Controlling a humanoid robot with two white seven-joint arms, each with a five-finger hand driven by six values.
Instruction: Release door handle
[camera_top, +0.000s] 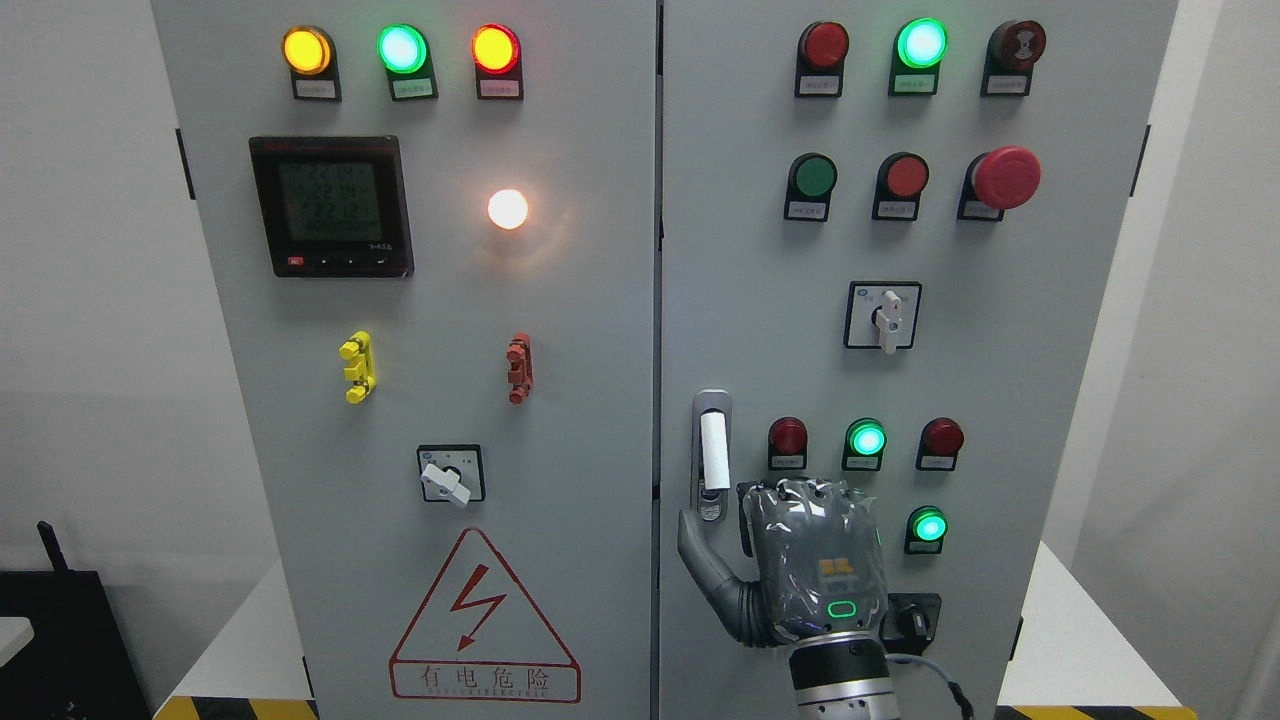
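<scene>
The door handle (712, 455), a white lever in a silver recessed plate with a keyhole at its lower end, sits at the left edge of the right cabinet door (1000, 380). My right hand (745, 525), wrapped in clear film, comes up from the bottom edge just right of and below the handle. Its back faces me. Its thumb (700, 560) is spread to the left, with the tip just under the handle plate. The other fingers bend toward the panel at the knuckles and hold nothing. The white lever stands free. The left arm is out of view.
Lit and unlit indicator lamps and push buttons (866, 440) crowd the panel right of the hand, with a key switch (915, 620) beside the wrist. A rotary selector (885, 318) and red emergency button (1005, 178) sit higher. The left door (560, 400) carries a meter, lamps and a warning triangle.
</scene>
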